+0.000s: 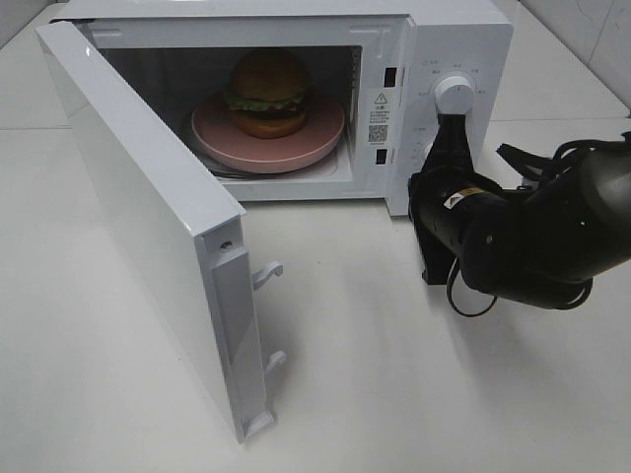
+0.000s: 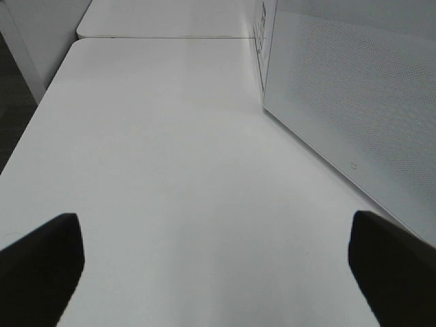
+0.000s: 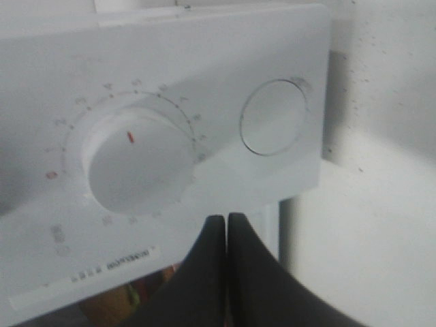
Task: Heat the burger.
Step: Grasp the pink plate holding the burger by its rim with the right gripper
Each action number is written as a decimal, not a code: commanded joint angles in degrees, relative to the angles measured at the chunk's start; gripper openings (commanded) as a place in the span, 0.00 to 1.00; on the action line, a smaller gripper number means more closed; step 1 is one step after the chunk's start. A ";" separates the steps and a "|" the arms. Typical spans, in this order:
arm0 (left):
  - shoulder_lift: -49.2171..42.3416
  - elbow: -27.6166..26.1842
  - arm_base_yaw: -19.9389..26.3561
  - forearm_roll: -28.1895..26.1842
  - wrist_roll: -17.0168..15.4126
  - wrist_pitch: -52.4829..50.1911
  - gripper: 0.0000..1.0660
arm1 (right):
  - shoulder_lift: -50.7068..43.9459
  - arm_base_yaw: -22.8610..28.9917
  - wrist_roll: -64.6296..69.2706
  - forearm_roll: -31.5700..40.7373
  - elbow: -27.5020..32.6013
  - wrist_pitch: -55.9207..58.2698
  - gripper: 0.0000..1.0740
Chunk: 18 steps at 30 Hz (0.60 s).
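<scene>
Shutting the door (image 1: 138, 207) squarely looked the need, since the burger (image 1: 268, 94) sat inside the microwave (image 1: 473, 39). The left gripper (image 2: 218, 272), fingers spread, was beside the door; the right gripper (image 3: 227, 221), fingers pressed together, was by the dial (image 1: 455, 94).

- The open microwave door (image 1: 138, 217) stood across the bench (image 1: 414, 394), blocking approach from the left.
- The oven mouth (image 1: 163, 89) lay clear frontally; burger (image 1: 268, 92) and plate (image 1: 222, 138) filled its floor.

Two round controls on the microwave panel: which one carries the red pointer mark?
The larger dial, ringed by scale ticks. The smaller round control beside it is plain white, without mark or ticks.
</scene>
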 commanded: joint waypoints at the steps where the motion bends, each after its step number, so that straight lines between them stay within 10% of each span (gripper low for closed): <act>1: -1.20 0.11 0.11 -0.17 0.00 -0.17 0.92 | -2.12 0.34 -1.26 -1.32 1.60 2.92 0.00; 18: -1.20 0.11 0.11 -0.17 0.00 -0.17 0.92 | -20.68 0.34 -35.24 -8.37 5.44 29.16 0.00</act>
